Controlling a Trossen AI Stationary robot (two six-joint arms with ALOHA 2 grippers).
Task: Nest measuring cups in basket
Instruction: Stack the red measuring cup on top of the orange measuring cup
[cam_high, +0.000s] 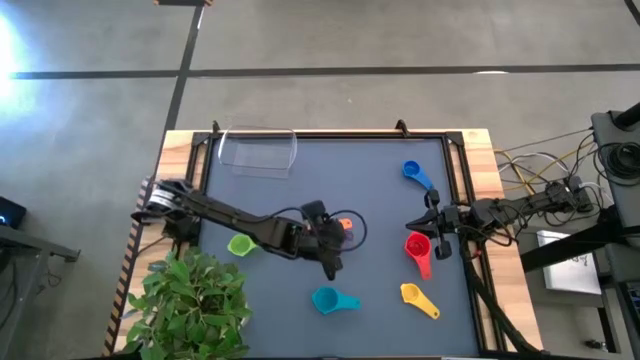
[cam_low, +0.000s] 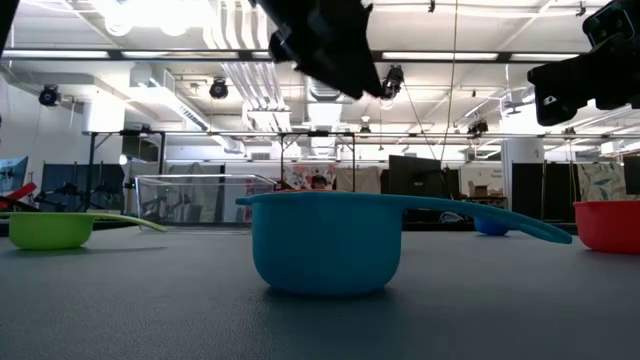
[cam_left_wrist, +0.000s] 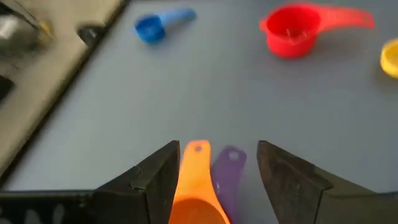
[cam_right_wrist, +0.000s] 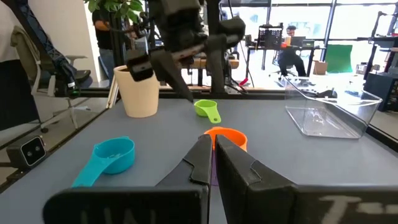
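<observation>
Overhead, we see the left gripper hanging mid-table over the orange cup, while the right gripper waits near the right edge, above the red cup. The basket sits at the far left; the green cup, teal cup, yellow cup and blue cup lie scattered, all outside it.

At table height, we face the teal cup, handle pointing right.

From the left wrist, we find the fingers spread apart either side of the orange cup's handle and the purple cup.

From the right wrist, we see that gripper's fingers pressed together, holding nothing.
</observation>
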